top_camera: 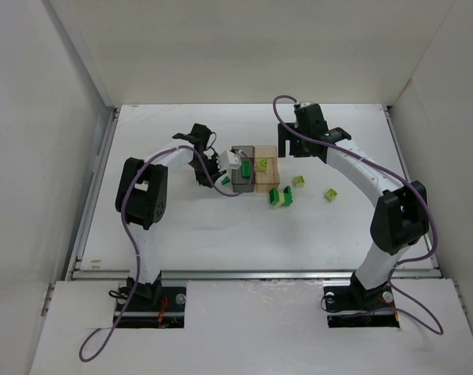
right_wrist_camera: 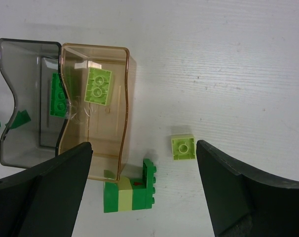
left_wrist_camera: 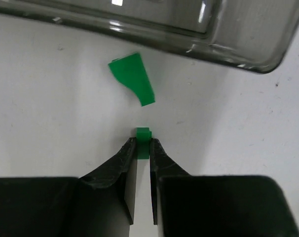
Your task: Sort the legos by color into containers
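- The left gripper (left_wrist_camera: 143, 146) is seen at the left of the top view, just beside the smoky grey bin (top_camera: 242, 178). Its fingers are clamped on a small dark green brick (left_wrist_camera: 143, 134).
- In the left wrist view the grey bin's wall runs across the top of the frame, straight beyond the fingertips. A second dark green piece (left_wrist_camera: 132, 79) lies on the surface (left_wrist_camera: 51, 108) between the fingers and that wall.
- The coming drop is judged to turn on this: the bin lies directly ahead, its rim must be cleared, and the left arm is the nearer one.
- One dark green lego (right_wrist_camera: 57, 94) is already held in the grey bin. A pale yellow-green lego (right_wrist_camera: 97, 85) lies in the amber bin (right_wrist_camera: 117, 118) joined to its right.
- The right gripper (right_wrist_camera: 143, 148) is held with fingers wide apart and nothing between them. A loose pale brick (right_wrist_camera: 182, 147) and a green-and-pale stack (right_wrist_camera: 130, 190) lie below it, the stack just beside the amber bin's lower corner.
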{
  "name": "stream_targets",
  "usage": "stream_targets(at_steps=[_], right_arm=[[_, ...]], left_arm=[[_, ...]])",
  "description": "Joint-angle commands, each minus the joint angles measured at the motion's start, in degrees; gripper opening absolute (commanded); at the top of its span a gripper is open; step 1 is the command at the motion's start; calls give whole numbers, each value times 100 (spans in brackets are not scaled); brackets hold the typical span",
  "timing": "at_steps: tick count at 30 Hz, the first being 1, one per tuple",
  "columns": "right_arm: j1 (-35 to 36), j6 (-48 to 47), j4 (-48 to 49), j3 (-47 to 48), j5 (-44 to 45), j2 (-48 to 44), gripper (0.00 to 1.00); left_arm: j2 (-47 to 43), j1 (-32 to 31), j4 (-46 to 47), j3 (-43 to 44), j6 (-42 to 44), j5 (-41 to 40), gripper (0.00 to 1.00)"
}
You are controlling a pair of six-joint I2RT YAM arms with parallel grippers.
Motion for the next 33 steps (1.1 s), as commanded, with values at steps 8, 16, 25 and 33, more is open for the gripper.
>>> stream_targets(at_steps=[8, 16, 25, 33], right_arm=[[-39, 151, 273, 2, 195, -181, 91], [-39, 213, 220, -6, 414, -234, 91], [-92, 213, 220, -200, 414, -340, 91], [-92, 213, 273, -200, 414, -340, 91]], left_arm=[[-145, 506, 330, 1775, -3013, 1018, 0], [117, -145, 568, 1837, -3461, 1318, 0], [302, -382, 561, 1889, -3401, 1387, 49], [233, -382, -178, 2381, -2848, 1388, 83]])
